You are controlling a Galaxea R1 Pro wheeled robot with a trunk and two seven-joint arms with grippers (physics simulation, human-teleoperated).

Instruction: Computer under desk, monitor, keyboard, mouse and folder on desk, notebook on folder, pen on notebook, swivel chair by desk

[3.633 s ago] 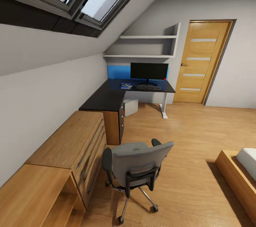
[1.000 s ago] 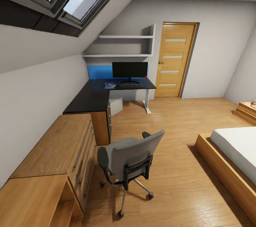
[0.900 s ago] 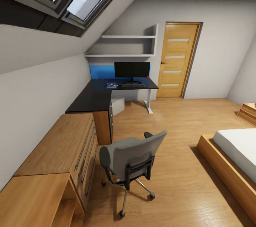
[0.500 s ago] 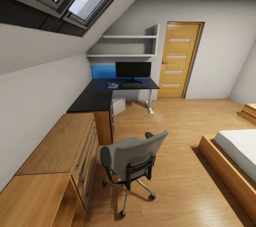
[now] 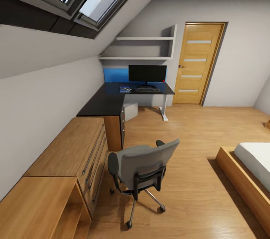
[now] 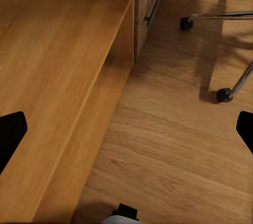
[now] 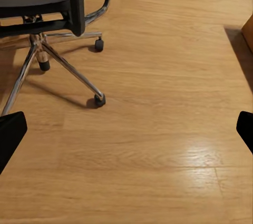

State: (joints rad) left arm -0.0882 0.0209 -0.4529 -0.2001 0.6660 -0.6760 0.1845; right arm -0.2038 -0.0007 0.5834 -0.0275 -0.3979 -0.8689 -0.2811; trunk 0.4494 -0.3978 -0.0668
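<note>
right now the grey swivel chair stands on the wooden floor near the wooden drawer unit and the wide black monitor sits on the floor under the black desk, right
Not quite. The head view shows the wide black monitor standing on top of the black desk, not on the floor under it. The grey swivel chair does stand on the wooden floor near the wooden drawer unit.

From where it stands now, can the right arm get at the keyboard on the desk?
Probably not. The keyboard lies on the desk across the room, with the swivel chair and open floor between. The right claw hangs open over floorboards near the chair's base; the robot would likely have to drive closer.

One chair (image 5: 144, 166) (one monitor (image 5: 147, 73))
</note>
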